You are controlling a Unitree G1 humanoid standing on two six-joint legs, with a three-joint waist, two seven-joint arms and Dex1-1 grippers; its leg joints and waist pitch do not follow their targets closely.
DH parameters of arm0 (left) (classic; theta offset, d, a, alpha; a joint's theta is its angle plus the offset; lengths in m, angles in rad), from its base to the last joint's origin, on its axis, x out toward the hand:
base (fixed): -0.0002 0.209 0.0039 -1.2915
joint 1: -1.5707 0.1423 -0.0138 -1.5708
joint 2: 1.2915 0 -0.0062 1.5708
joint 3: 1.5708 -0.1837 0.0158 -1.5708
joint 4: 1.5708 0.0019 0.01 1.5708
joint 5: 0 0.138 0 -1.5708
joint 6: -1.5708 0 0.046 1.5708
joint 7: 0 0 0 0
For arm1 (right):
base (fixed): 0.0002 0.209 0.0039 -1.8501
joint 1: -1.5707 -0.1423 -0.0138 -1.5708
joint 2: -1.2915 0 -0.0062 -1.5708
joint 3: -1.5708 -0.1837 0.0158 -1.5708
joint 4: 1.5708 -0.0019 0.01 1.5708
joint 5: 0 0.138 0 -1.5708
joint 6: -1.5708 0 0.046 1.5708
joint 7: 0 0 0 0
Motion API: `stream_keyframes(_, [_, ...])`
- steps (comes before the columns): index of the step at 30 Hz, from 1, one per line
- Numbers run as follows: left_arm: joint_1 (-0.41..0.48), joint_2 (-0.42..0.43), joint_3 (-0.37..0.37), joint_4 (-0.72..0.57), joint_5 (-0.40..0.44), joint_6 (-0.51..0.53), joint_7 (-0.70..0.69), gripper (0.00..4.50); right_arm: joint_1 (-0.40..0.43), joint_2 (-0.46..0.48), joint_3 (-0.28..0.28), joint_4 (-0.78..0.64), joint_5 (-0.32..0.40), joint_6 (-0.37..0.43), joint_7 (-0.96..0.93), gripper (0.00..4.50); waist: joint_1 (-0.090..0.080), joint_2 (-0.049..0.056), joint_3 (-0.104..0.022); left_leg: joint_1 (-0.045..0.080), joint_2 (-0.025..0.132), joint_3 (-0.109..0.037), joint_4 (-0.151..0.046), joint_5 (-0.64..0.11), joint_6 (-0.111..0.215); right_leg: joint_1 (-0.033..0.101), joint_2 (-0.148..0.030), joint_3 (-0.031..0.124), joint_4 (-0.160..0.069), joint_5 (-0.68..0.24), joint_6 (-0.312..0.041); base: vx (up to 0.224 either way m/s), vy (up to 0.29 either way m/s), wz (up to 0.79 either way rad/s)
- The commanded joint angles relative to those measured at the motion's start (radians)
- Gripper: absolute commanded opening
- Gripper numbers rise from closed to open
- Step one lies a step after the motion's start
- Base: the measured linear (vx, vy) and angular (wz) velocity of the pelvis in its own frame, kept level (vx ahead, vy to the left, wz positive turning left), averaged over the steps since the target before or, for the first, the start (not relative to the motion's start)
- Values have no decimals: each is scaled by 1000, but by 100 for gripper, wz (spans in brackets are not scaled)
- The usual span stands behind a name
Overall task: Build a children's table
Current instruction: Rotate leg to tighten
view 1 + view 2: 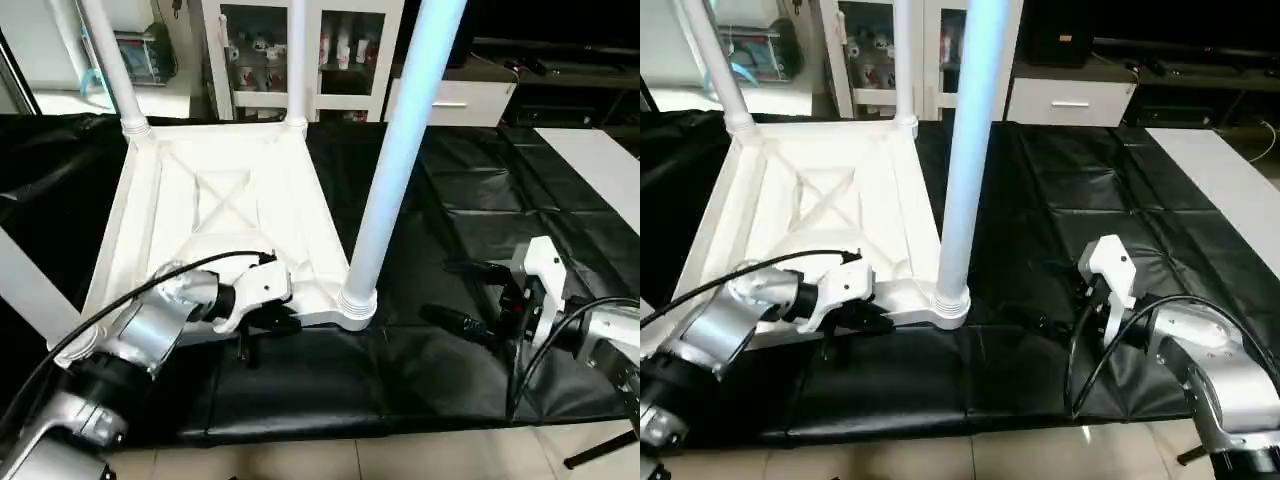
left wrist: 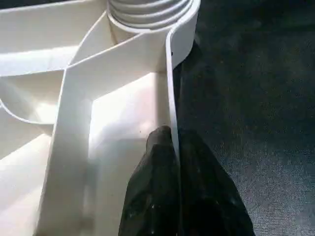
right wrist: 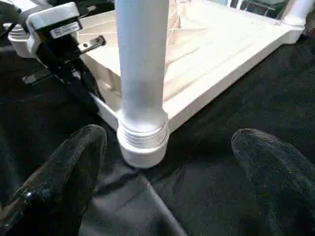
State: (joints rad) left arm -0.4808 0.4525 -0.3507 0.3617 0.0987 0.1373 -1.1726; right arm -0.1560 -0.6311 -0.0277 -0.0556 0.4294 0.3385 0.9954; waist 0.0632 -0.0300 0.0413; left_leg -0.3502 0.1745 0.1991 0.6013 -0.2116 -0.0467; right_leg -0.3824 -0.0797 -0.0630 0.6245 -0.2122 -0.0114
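Four legs stand upright in the corner sockets of the tabletop (image 1: 160, 215), which lies upside down on the black-draped work table (image 1: 470, 230) with its X-ribs facing up. My left gripper (image 1: 262, 322) is clamped on the near rim of the tabletop, one finger inside the rim and one outside, just beside the nearest leg (image 1: 395, 150). My right gripper (image 3: 165, 182) has its fingers wide apart and holds nothing; it rests low over the black cloth and looks straight at the base of this nearest leg and its socket (image 3: 143, 142). The leg lies ahead of my right claw, between the two fingers but not touching them, and its long axis goes straight up, across the line of my fingers. So my right arm is the free one to reach this leg, I judge, while the left steadies the tabletop. My left gripper and its cable (image 1: 120, 300) sit close to the same corner and could stand in the way. Behind the table I see a white cabinet (image 1: 290, 50).
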Motion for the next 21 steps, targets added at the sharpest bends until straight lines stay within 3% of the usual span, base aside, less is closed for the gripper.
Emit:
stream_keyframes(1, [44, -54, -56, -8, -58, -11, -17, 2, -15, 0, 10, 2, -3, -4, 15, 448, 3, -25, -46, 6, 68, -28, -68, -117, 86, 29, -83, 55, -81, -196, -208, 0, 0, 0])
stream_keyframes(2, [45, -62, -73, -31, -62, -14, -35, 2, -23, -7, 42, 26, -25, -20, 44, 448, 7, -26, -46, 7, 68, -27, -68, -116, 87, 29, -82, 55, -80, -199, -208, 0, 0, 0])
stream_keyframes(3, [43, -64, -78, -35, -60, -19, -40, 2, -25, -9, 50, 35, -32, -26, 52, 448, 7, -34, -46, 5, 69, -26, -68, -115, 89, 29, -82, 54, -81, -203, -205, 0, 0, 0])
stream_keyframes(5, [40, -66, -91, -43, -56, -28, -54, 2, -33, -14, 71, 58, -52, -45, 72, 448, 12, -30, -44, 7, 68, -26, -69, -120, 85, 26, -83, 54, -83, -225, -199, 0, 0, 0])
stream_keyframes(10, [23, -75, -119, -45, -32, -70, -93, 2, -67, -16, 117, 107, -89, -89, 117, 448, 22, -38, -41, 12, 69, -22, -72, -147, 73, 19, -83, 55, -86, -252, -183, 0, 0, 0])
stream_keyframes(17, [-7, -81, -139, -28, -23, -105, -125, 2, -78, -31, 150, 134, -101, -102, 179, 448, 26, -35, -40, 14, 71, -18, -73, -171, 67, 17, -86, 57, -88, -253, -181, 0, 0, 0])
stream_keyframes(18, [-17, -82, -143, -17, -19, -116, -130, 2, -78, -36, 164, 136, -104, -106, 198, 448, 28, -27, -40, 12, 71, -19, -74, -175, 66, 17, -87, 56, -88, -251, -181, 0, 0, 0])
stream_keyframes(21, [-35, -87, -146, 10, -12, -134, -141, 2, -86, -35, 191, 156, -126, -124, 219, 448, 28, -29, -41, 13, 71, -18, -74, -184, 60, 16, -86, 57, -89, -248, -180, 0, 0, 0])
